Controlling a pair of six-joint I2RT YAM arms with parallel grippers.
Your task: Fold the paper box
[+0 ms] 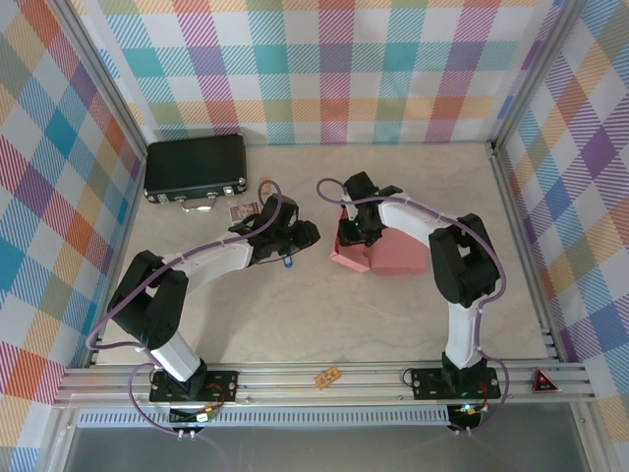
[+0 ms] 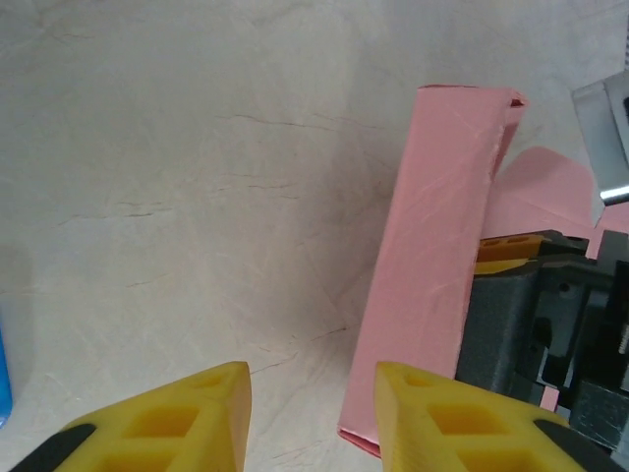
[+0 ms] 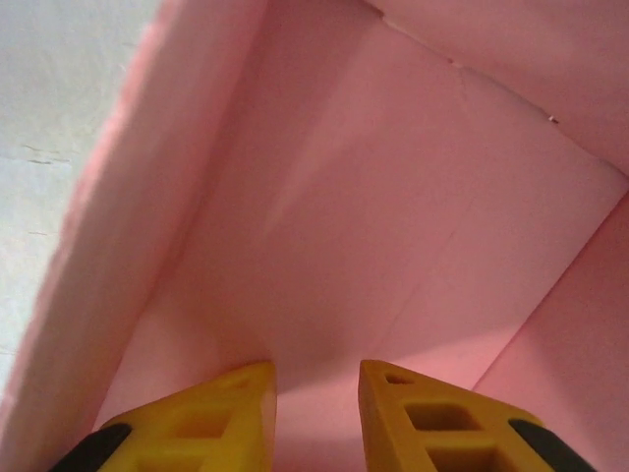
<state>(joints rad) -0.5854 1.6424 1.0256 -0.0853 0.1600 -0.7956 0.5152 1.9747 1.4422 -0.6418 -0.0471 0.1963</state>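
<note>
We see the paper box (image 2: 432,246) as thin, matt pink card, faintly creased. The table (image 2: 177,197) looks smooth and dull with a beige marbled pattern. The black case (image 1: 195,165) is hard-shelled, with shiny metal fittings (image 1: 201,204).

Beige marbled table (image 1: 295,324): black case (image 1: 196,167) far left, pink paper box (image 1: 393,258) right of centre.

paper box (image 1: 388,254) salmon pink, inside too. left gripper fingers (image 2: 167,423) and right gripper fingers (image 3: 432,423) yellow, black at base. table (image 1: 295,324) beige marble look – faint darker veins. walls (image 1: 334,69) pastel plaid – teal, pink, orange, purple. case (image 1: 195,167) black. arms (image 1: 460,334) black and white.
</note>
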